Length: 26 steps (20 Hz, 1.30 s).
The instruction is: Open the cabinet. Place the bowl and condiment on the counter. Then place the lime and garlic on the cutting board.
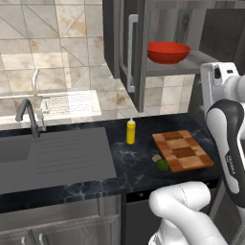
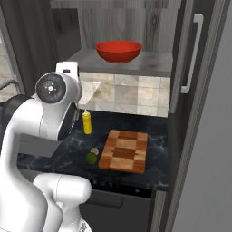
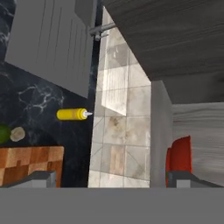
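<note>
counter (image 1: 139,165): black, white-veined | condiment (image 1: 130,131): upright mid-counter, nearer the back edge, apart from the board | cutting board (image 1: 182,150): flat toward the right end | lime (image 1: 162,165) and garlic (image 1: 156,157): touching each other, just off the board's front-left corner | cabinet shelf (image 1: 165,68): bowl (image 1: 168,52) near its front edge

Condiment (image 3: 72,114) apart from lime (image 3: 3,133), garlic (image 3: 17,134)
</note>
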{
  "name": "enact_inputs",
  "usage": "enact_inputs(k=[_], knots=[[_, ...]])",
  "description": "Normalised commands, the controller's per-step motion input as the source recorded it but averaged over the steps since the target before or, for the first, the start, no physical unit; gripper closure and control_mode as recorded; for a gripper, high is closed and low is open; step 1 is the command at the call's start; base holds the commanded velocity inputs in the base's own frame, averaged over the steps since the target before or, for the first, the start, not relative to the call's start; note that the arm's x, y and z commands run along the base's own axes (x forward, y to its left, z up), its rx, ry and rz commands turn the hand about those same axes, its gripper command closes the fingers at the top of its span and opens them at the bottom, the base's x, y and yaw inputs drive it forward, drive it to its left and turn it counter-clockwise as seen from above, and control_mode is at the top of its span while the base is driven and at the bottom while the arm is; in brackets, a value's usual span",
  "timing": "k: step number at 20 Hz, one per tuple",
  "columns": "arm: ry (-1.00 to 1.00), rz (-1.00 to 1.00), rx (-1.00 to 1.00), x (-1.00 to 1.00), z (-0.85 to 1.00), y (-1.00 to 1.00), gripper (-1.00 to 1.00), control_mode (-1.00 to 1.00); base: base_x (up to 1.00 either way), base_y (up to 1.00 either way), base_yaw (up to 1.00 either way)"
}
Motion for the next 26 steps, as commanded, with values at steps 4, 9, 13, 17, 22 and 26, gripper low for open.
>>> enact_inputs(k=[4, 9, 13, 17, 22, 26], knots=[[0.00, -0.02, -0.09, -0.01, 0.32, -0.21, -1.00, -1.00, 0.00, 0.00, 0.00], [0.00, 0.00, -0.06, 0.00, 0.32, -0.17, -1.00, -1.00, 0.00, 0.00, 0.00], [0.00, 0.00, -0.06, 0.00, 0.26, -0.11, -1.00, -1.00, 0.00, 0.00, 0.00], [0.00, 0.00, -0.04, 0.02, 0.18, -0.04, -1.00, -1.00, 0.00, 0.00, 0.00], [0.00, 0.00, -0.01, 0.17, 0.01, 0.00, -1.00, -1.00, 0.00, 0.00, 0.00], [-0.04, 0.00, 0.00, 0.06, -0.02, 0.00, -1.00, -1.00, 0.00, 0.00, 0.00]])
